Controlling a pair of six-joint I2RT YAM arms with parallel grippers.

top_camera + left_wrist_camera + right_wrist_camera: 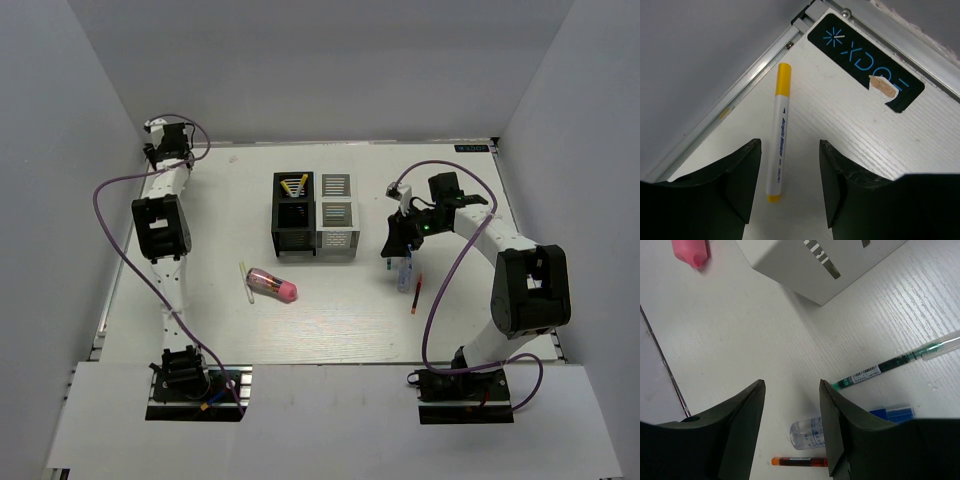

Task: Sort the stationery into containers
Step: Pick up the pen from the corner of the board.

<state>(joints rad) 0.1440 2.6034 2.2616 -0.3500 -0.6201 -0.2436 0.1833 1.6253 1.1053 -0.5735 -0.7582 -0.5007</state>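
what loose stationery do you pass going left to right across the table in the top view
thin pale pen → pink cylinder → clear bottle → red pen

The black organizer [293, 228] stands upright, with yellow pens [295, 185] leaning in its rear cell. The silver-white organizer [337, 213] touches its right side. In front of it lie a pink-and-clear cylinder [272, 285] and, just beside that, a thin white pen [245, 281]. Farther to its right lie a clear blue-capped bottle [807, 435], a green pen [880, 369] and a red pen [415, 294]. A yellow-capped marker [778, 150] lies flat well off to its rear left.
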